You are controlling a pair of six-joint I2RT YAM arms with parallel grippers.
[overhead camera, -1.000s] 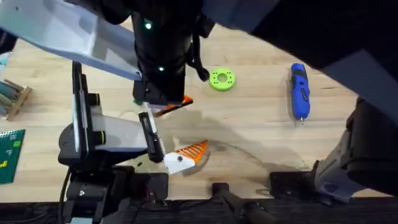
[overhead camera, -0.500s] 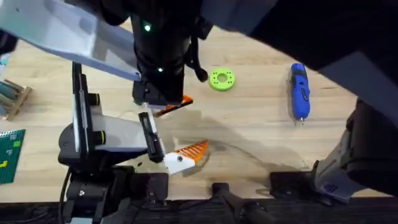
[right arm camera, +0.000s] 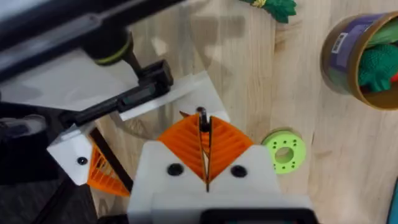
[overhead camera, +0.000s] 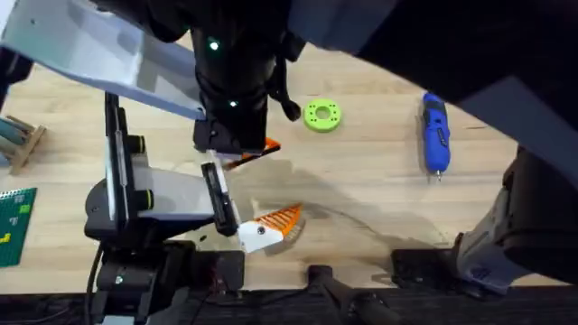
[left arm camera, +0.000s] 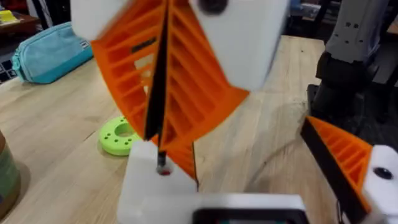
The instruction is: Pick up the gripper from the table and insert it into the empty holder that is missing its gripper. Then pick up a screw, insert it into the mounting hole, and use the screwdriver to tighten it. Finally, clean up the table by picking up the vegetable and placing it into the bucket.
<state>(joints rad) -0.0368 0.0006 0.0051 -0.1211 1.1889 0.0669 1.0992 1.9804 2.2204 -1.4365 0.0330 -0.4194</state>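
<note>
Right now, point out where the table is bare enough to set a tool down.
Bare wood lies between the green disc and the screwdriver, and on toward the near edge below them. The left is crowded: my left gripper with its orange fingers, and the right arm above it.

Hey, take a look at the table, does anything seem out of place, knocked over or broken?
Nothing looks spilled or damaged. One thing is out of place: the leafy green vegetable lies on the bare table outside the bucket, which stands upright and already holds other green toys. The blue screwdriver lies flat and unused.
</note>
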